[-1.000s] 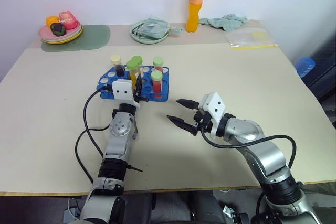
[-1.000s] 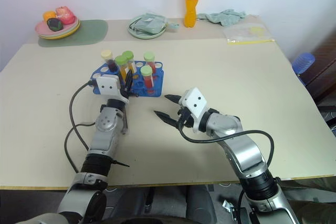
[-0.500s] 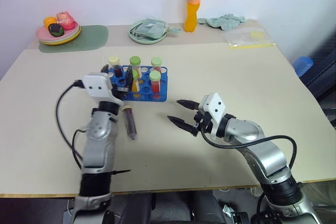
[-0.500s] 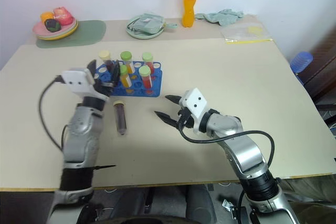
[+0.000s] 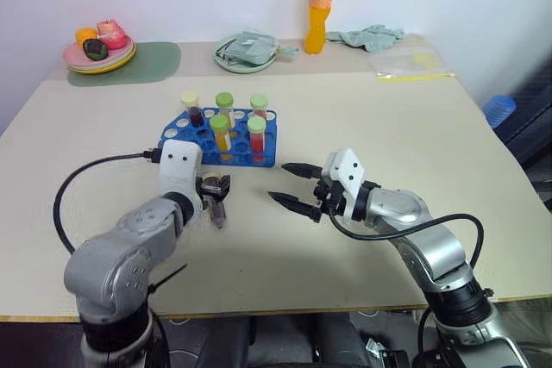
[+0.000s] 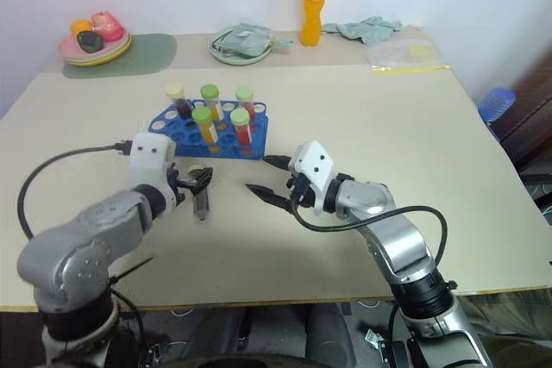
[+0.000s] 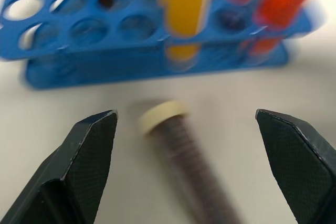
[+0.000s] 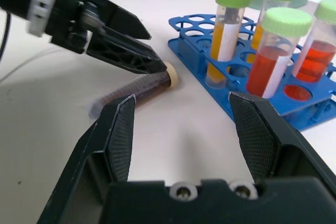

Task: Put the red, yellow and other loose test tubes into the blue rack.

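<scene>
The blue rack (image 5: 175, 136) stands mid-table with several tubes upright in it: green-capped yellow (image 5: 221, 134) and red (image 5: 257, 137) ones, and a cream-capped dark one (image 5: 191, 107). A loose dark tube (image 5: 216, 211) with a cream cap lies flat on the table just in front of the rack. My left gripper (image 5: 216, 187) hovers open over its cap end, and the tube (image 7: 186, 153) lies between the wide-apart fingers (image 7: 89, 150), touching neither. To the right of the tube, my right gripper (image 5: 283, 183) is open and empty, pointing toward it.
At the back of the table are an orange drink bottle (image 5: 320, 6), a plate of fruit (image 5: 99, 49) on a green mat (image 5: 138, 62), a green plate with a cloth (image 5: 247, 49), a rag (image 5: 371, 34) and a plastic bag (image 5: 410, 62).
My left gripper has opened and pulled back from the rack, tipping downward. The dark tube now lies on the table in front of the rack. The right arm has not moved.
</scene>
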